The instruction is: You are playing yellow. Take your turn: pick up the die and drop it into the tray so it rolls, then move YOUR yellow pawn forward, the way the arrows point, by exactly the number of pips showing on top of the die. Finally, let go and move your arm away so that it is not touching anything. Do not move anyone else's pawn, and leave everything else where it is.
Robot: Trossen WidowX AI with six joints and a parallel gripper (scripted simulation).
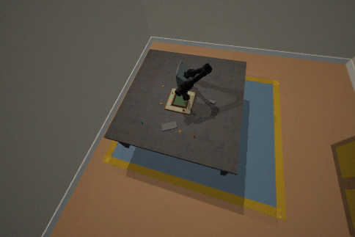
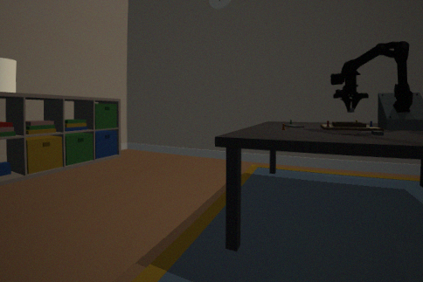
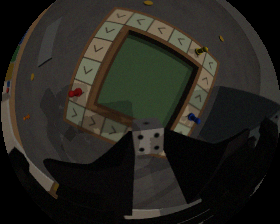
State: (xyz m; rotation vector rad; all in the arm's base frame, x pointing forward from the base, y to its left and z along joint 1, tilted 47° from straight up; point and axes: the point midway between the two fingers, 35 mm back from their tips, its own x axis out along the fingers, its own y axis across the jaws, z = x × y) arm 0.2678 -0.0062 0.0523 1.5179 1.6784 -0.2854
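Observation:
My gripper (image 1: 186,97) (image 2: 350,110) (image 3: 146,133) is shut on the light grey die (image 3: 148,137), held above the board's near side in the wrist view. The die's face towards the wrist camera shows four dark pips. The tray is the sunken green square with a brown rim (image 3: 111,67) inside the arrow track (image 3: 88,69). The yellow pawn (image 3: 201,50) (image 1: 172,93) stands on the track beyond the tray's far right corner in the wrist view. The red pawn (image 3: 75,93) (image 2: 328,123) is on the left side and the blue pawn (image 3: 194,118) (image 2: 371,123) on the right.
A flat grey plate (image 1: 169,126) (image 3: 49,42) and a small grey block (image 1: 213,101) (image 2: 377,133) lie off the board. Several small yellow pieces, a green piece (image 1: 141,122) and an orange piece (image 1: 194,136) are scattered around. The arm's grey base mount (image 1: 180,73) is behind the board.

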